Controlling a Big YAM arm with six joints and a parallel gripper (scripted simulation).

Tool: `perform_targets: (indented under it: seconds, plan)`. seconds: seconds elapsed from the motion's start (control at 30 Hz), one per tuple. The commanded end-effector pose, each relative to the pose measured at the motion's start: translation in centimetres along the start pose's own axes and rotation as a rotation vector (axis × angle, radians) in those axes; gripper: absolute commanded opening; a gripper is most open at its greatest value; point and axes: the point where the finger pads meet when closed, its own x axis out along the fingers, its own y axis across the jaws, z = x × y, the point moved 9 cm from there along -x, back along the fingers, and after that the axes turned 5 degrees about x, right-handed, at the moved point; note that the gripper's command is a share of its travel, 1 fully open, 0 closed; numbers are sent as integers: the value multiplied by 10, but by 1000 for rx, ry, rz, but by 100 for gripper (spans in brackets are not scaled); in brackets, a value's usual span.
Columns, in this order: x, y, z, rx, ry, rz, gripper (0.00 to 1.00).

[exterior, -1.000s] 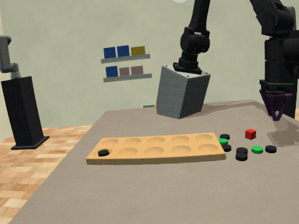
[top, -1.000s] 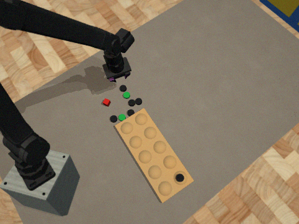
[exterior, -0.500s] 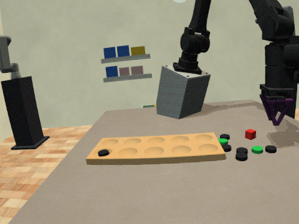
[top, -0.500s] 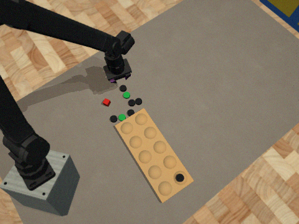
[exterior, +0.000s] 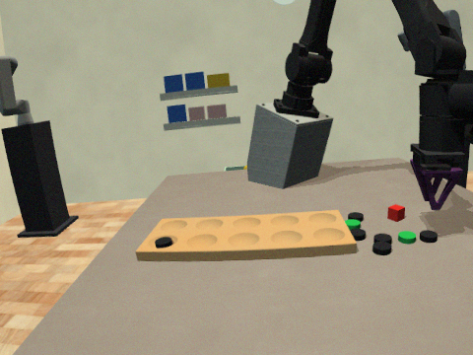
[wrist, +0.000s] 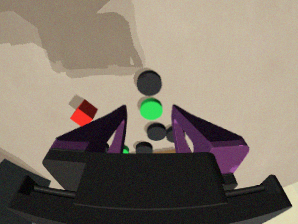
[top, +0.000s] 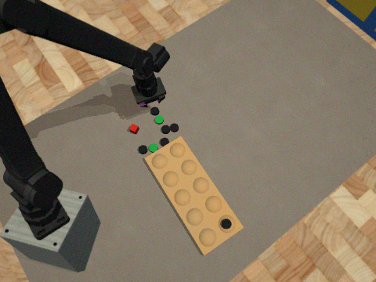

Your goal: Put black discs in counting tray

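The tan counting tray point(top: 219, 238) point(exterior: 246, 252) lies flat with one black disc point(top: 225, 223) point(exterior: 164, 242) in an end pocket; its other pockets are empty. Several loose black discs lie off the tray's other end, the farthest one point(top: 155, 110) point(exterior: 429, 236) point(wrist: 149, 83) nearest my gripper. Two green discs point(top: 158, 119) point(top: 153, 147) point(exterior: 407, 237) point(wrist: 152, 108) lie among them. My gripper point(top: 146, 103) point(exterior: 436, 202) point(wrist: 149, 110) points down, partly open and empty, a little above the table just beyond that farthest black disc.
A red cube point(top: 134, 128) point(exterior: 396, 212) point(wrist: 83, 112) sits on the table left of the discs. The arm's grey base block point(top: 59, 235) point(exterior: 288, 148) stands at the table's edge. A black stand point(exterior: 34, 177) is on the floor beyond.
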Motion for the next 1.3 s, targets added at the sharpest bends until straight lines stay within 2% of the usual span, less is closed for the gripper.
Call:
perform_targets:
  seconds: [0.0, 0.8, 0.9, 1.27]
  plan:
    - [1, -12, 15, 5, -27, -30, 45]
    - [37, -11, 15, 5, -26, -27, 45]
    - [36, -14, 14, 9, -28, -32, 45]
    - [50, -11, 13, 8, -24, -26, 45]
